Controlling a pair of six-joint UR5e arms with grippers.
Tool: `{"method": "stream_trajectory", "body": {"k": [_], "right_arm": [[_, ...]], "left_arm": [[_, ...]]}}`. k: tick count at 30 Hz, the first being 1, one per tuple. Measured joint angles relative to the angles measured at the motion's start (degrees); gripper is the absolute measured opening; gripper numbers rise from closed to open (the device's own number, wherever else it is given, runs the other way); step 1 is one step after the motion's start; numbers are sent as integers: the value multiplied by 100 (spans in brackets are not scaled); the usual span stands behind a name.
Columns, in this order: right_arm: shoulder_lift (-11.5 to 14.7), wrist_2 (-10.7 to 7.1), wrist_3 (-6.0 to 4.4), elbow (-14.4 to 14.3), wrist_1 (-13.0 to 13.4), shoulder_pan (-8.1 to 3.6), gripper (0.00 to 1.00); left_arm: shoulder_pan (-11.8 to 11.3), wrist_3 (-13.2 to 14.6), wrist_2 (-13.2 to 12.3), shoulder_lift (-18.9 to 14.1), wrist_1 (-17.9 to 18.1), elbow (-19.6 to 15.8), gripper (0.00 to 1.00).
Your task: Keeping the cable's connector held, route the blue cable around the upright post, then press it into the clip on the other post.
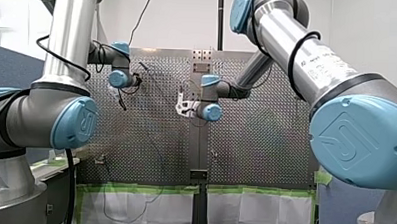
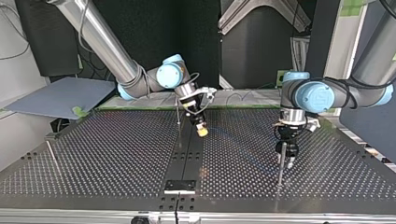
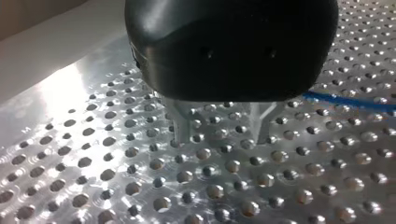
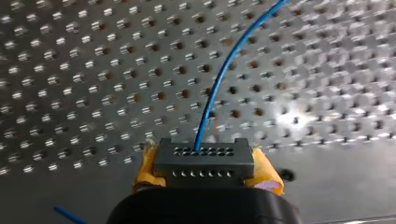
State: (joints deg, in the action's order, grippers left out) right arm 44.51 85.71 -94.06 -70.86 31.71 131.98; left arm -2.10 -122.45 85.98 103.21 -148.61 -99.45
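- My right claw [image 4: 205, 173] is clamped on the dark connector [image 4: 204, 156], with yellow pads [image 4: 148, 164] on both sides. Its own housing hides the back of the connector.
- The blue cable [image 4: 215, 88] leaves the connector's hole row and curves ahead over the perforated worktop [image 4: 93, 70], then is cut off at the edge.
- My left claw [image 3: 219, 133] holds its metal fingers [image 3: 180, 126] apart with nothing between them. A short stretch of cable lies beside it, and the black body covers the rest.
- At the right of the top view, a thin upright post [image 2: 280, 169] stands just under the left claw. Whether they touch is too small to tell.
- In the front view both claws are tiny and the cable is hard to make out.
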Motion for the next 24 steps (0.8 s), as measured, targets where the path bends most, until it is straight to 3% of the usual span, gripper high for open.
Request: {"method": "stream_trajectory", "body": {"k": [16, 24], "right_arm": [[-165, 72, 99, -391, 29, -70, 0], [-462, 154, 174, -588, 38, -79, 0]], "left_arm": [[27, -61, 28, 0, -87, -2, 65], [28, -105, -3, 3, -78, -2, 65]]}}
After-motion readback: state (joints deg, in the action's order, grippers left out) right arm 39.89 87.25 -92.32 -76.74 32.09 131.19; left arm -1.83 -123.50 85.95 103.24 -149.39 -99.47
